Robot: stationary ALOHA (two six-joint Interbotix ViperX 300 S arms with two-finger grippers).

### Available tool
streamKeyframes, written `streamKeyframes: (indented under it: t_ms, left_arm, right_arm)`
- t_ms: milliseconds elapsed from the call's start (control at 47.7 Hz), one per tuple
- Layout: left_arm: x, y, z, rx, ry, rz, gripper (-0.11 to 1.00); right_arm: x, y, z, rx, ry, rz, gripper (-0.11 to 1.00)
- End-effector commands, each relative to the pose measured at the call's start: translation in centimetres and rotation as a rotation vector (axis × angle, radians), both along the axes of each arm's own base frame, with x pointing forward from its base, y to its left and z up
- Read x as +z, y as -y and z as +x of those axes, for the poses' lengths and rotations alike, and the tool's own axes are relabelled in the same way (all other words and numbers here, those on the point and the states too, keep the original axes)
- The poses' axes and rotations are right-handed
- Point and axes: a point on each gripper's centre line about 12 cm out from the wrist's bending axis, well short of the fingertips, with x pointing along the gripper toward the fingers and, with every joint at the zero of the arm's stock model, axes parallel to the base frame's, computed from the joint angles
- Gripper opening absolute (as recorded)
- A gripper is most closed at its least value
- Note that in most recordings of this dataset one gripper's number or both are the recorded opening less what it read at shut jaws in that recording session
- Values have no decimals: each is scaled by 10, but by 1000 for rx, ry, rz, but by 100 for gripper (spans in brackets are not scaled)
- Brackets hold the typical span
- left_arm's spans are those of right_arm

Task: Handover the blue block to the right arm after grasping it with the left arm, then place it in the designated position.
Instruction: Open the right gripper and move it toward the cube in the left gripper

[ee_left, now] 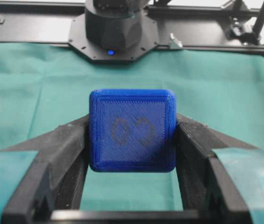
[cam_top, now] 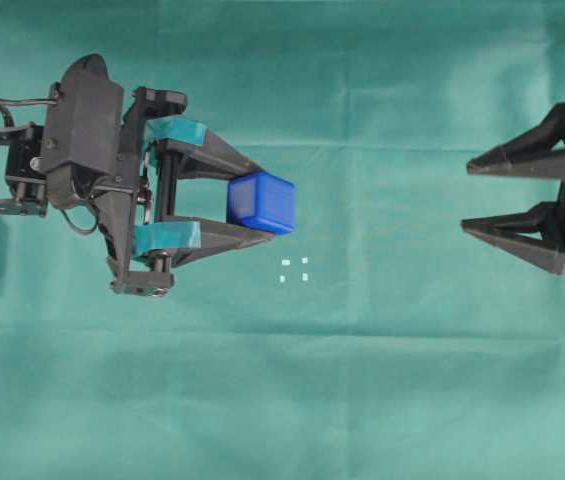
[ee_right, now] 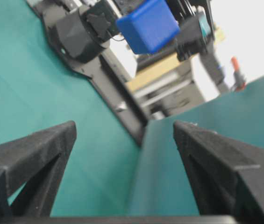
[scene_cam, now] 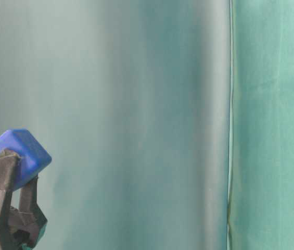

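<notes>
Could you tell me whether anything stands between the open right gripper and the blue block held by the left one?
Nothing visible does. The block sits clamped at the left gripper's fingertips, the right gripper faces it with jaws open, and only bare green cloth shows between them. The white marks lie below that line.
</notes>
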Motion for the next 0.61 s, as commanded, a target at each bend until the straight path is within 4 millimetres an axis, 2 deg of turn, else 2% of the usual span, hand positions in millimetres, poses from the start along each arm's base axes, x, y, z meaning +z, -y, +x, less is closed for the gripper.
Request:
streamKeyframes:
  t_ms: [0, 189, 587]
  left_arm:
    - [9, 1, -2, -2, 27, -5, 47]
    - [9, 0, -3, 1, 24, -5, 47]
    - [9, 0, -3, 1, 23, -5, 47]
  right_arm:
    - [10, -5, 2, 32, 32, -119, 95]
    - [12, -12, 2, 72, 44, -228, 95]
    - [16, -12, 2, 76, 57, -264, 95]
